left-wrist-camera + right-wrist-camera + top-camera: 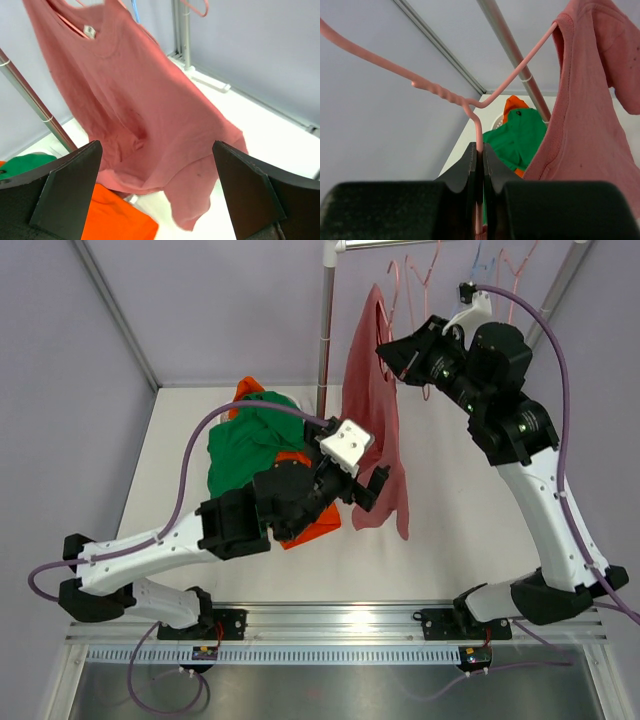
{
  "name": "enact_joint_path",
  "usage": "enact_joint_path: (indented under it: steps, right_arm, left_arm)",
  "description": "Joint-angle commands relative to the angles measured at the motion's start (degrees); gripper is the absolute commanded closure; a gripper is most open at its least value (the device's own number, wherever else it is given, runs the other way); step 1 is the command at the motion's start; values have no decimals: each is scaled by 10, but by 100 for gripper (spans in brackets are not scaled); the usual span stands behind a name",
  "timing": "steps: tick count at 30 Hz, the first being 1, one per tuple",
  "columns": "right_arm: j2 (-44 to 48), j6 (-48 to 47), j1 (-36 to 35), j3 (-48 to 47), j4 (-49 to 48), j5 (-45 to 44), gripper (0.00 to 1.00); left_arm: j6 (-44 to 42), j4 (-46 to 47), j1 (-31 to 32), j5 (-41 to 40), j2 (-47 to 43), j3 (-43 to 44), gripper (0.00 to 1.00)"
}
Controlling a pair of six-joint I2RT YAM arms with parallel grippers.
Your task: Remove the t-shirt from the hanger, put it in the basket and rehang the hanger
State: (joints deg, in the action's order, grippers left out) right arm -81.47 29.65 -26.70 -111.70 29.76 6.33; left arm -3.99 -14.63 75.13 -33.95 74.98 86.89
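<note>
two left fingers [70, 192] gape near the t-shirt [150, 115], its hem hanging free.

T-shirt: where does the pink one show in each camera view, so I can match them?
Top external: t-shirt hangs at centre, upper half.
Left wrist: t-shirt fills the middle.
Right wrist: t-shirt at the right edge, on the hanger.
Shared landmark: green garment, in all three.
</note>
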Motion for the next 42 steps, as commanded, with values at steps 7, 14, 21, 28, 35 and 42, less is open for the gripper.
enact_joint_path:
  steps: [7,14,21,28,35,42]
  right_arm:
    - [64,13,-43,58,-48,-100,100]
    - [22,18,-60,-15,-26,-124,100]
    - [-21,12,-82,-92,16,-133,100]
    - [-1,9,-102,-58,9,-142,100]
    - [3,12,-107,-52,9,-136,100]
    - [6,12,-110,-48,7,-140,100]
  left_arm:
    - [24,18,135,-151,-40,-23,1]
    - [29,53,172,-149,-26,-71,1]
    - [-37,187,163,-169,-28,-194,1]
    - [-93,246,137,-214,-8,-193,1]
    - [-135,313,129,-272,4,-206,1]
    - [-124,309,107,-249,14,-197,100]
